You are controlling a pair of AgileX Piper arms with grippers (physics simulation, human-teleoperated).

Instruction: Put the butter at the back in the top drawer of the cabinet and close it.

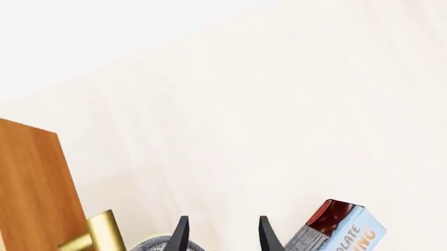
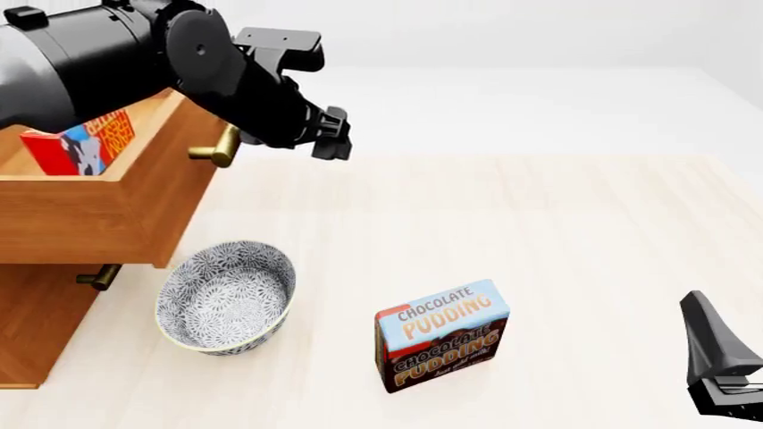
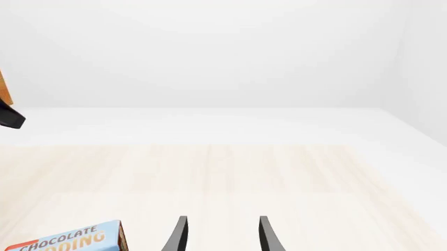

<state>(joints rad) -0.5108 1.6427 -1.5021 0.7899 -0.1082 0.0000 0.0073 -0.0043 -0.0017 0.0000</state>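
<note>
The butter point(image 2: 81, 143), a small red box, stands inside the pulled-out top drawer point(image 2: 120, 210) of the cabinet point(image 2: 42, 331) at the left. My left gripper point(image 2: 334, 138) hovers just right of the drawer's brass handle point(image 2: 218, 150), above the table, open and holding nothing. Its wrist view shows the open left gripper point(image 1: 222, 235), with the drawer front point(image 1: 31, 188) and handle point(image 1: 101, 232) beside it. Low at the front right, my right gripper point(image 2: 716, 357) is also open and empty; the wrist view shows the right gripper point(image 3: 222, 235) with bare table ahead and the Chocolate Pudding box at the lower left.
A patterned bowl point(image 2: 227, 295) sits on the table in front of the cabinet, under the open drawer's corner. The Chocolate Pudding box point(image 2: 441, 335) stands upright near the table's front centre. A lower drawer handle point(image 2: 98, 277) shows beneath the open drawer.
</note>
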